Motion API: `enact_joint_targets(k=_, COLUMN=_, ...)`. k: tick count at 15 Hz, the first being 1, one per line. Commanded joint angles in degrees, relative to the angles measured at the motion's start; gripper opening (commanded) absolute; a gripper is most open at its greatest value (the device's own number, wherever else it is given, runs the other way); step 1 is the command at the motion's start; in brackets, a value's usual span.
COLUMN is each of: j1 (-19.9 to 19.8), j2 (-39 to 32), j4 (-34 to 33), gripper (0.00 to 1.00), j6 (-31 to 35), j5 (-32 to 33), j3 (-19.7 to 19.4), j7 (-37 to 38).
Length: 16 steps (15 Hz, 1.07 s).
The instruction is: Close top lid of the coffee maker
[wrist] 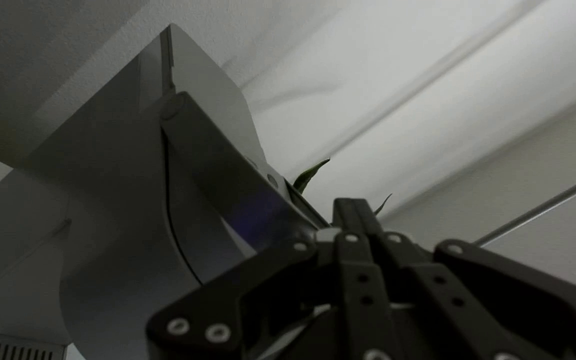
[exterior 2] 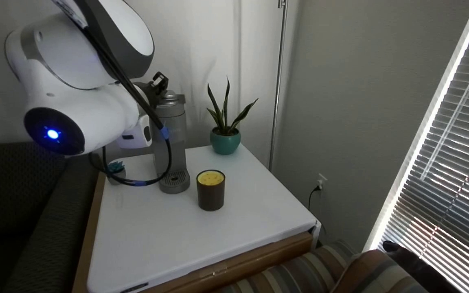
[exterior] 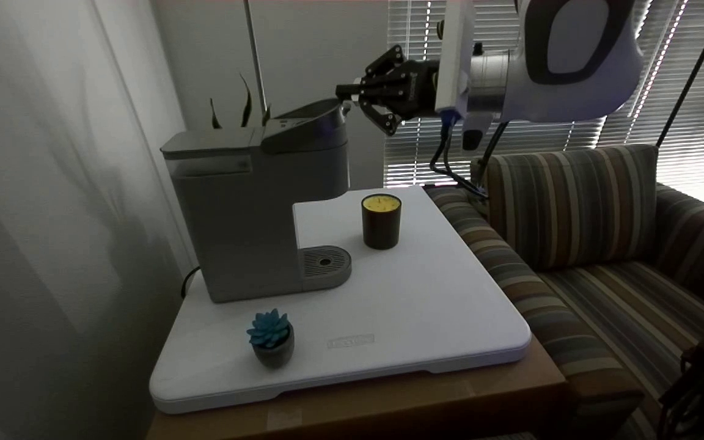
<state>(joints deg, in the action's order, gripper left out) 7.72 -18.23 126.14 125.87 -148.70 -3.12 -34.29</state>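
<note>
The grey coffee maker (exterior: 254, 220) stands on the white table and also shows in an exterior view (exterior 2: 170, 138) and in the wrist view (wrist: 113, 215). Its dark grey top lid (exterior: 303, 125) slopes upward from the hinge to its raised front edge. In the wrist view the lid (wrist: 233, 175) runs diagonally toward my fingers, which hide its front end. My gripper (exterior: 347, 93) is level, at and just above the lid's front edge. In the wrist view its fingertips (wrist: 357, 215) are pressed together with nothing between them. I cannot tell whether they touch the lid.
A dark candle jar (exterior: 381, 226) stands beside the drip base (exterior: 326, 266). A small blue succulent (exterior: 272, 342) is near the white table's edge (exterior: 425, 342). A green-potted plant (exterior 2: 225, 140) stands behind the machine. A striped sofa (exterior: 572, 214) adjoins the table.
</note>
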Motion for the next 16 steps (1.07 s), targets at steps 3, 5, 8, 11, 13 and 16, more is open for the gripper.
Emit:
enact_joint_targets(k=3, j1=-0.3, j2=-2.1, j4=2.2, gripper=0.00, j6=-1.2, j5=0.0, j3=1.1, j7=3.0)
enact_joint_targets(k=5, j1=0.0, j2=-2.6, j4=2.3, gripper=0.00, j6=-0.4, j5=0.0, j3=1.1, j7=3.4)
enact_joint_targets(k=8, j1=-0.1, j2=-3.3, j4=2.8, gripper=0.00, j6=-0.7, j5=0.0, j3=1.1, j7=3.9)
enact_joint_targets(k=11, j1=-0.1, j2=-4.9, j4=3.2, gripper=0.00, j6=-1.3, j5=-0.1, j3=0.9, j7=4.0)
enact_joint_targets(k=13, j1=-0.1, j2=-5.0, j4=3.2, gripper=0.00, j6=-2.0, j5=-0.2, j3=0.9, j7=4.0)
enact_joint_targets(k=16, j1=-0.3, j2=-4.6, j4=3.3, gripper=0.00, j6=-2.7, j5=-0.2, j3=0.8, j7=3.9)
